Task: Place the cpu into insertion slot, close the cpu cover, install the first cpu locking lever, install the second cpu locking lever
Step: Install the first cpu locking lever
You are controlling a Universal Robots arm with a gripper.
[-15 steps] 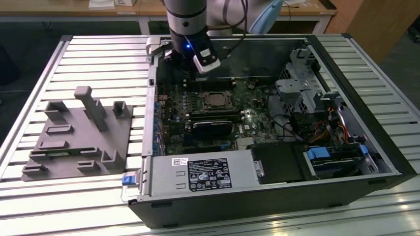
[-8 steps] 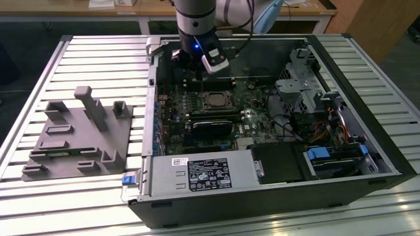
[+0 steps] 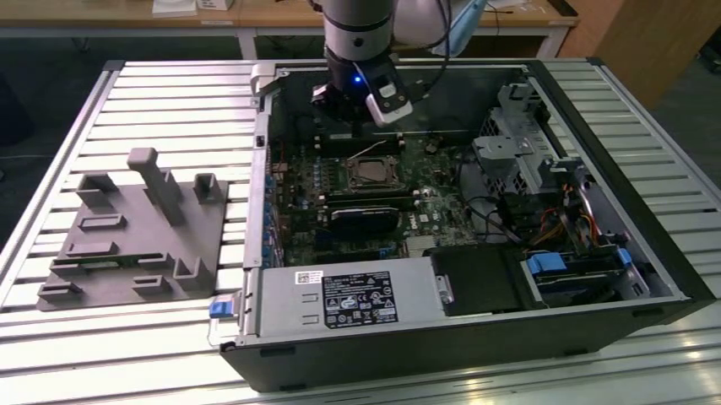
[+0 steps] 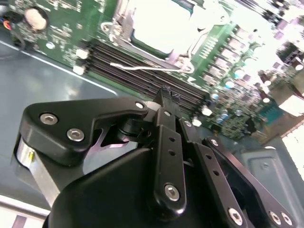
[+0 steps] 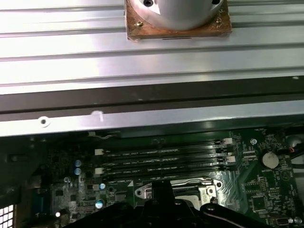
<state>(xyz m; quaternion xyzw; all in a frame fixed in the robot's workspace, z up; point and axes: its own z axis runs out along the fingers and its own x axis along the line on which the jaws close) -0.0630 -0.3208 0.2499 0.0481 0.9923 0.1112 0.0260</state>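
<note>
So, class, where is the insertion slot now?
In the exterior view, the insertion slot sits on the green motherboard inside the computer case, beside the black memory slots.

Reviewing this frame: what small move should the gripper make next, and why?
Probably ease the shut gripper down onto the thin wire lever and press it down. The cpu shows its pale face inside the cpu cover, which seems to be down, while the lever lies free beside the memory slots, just ahead of the gripper.
</note>
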